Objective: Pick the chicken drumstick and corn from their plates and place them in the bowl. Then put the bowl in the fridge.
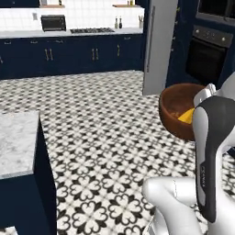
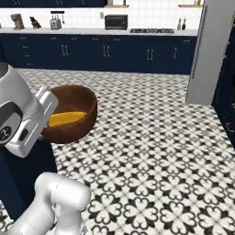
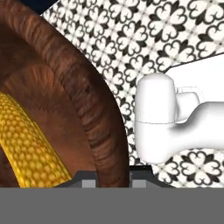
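One claw (image 3: 113,181) pinching the brown bowl's (image 1: 176,103) thick wall at 6 o'clock, yellow corn (image 3: 28,144) inside, high over the floor (image 2: 151,151).

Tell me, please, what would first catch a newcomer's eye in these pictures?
The dark wooden bowl held up above the patterned floor, its wall pinched in the shut gripper. Inside it lies the bright yellow corn. Beyond stands the grey fridge, at the end of the navy cabinets.
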Controlling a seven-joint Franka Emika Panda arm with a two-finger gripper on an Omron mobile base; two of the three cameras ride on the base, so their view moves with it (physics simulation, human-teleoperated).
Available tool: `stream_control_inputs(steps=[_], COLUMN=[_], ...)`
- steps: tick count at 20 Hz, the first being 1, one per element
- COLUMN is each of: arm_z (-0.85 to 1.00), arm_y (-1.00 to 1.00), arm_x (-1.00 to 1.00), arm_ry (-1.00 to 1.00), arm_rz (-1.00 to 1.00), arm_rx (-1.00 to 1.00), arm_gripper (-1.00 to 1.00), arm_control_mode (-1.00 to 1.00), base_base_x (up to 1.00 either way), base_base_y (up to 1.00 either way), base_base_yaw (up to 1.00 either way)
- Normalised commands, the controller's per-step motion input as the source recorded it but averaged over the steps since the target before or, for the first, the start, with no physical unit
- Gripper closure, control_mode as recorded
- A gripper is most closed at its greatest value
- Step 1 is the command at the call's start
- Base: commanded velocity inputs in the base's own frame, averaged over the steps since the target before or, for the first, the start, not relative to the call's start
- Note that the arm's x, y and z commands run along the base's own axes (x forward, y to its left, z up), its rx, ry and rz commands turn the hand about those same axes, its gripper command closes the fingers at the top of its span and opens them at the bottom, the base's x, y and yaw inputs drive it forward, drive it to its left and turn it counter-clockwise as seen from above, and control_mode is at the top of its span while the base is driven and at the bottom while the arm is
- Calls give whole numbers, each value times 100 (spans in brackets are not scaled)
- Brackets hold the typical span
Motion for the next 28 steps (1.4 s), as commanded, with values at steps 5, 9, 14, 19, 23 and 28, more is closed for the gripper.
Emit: stream_control_inputs(steps=[5,9,14,19,23,28], arm_z=[0,0,0,0,0,0], arm_y=[0,0,0,0,0,0], arm_x=[0,0,0,0,0,0], arm_ry=[0,0,0,0,0,0], arm_rz=[0,0,0,0,0,0], arm_rx=[0,0,0,0,0,0], arm_gripper=[100,100,100,100,100,100], arm_control_mode=[100,100,100,100,100,100], base_base_x=[68,100,100,100,100,100], base_base_y=[-72,-97,-67,-5,0,13], base_base_yaw=[67,18,2,-5,0,0])
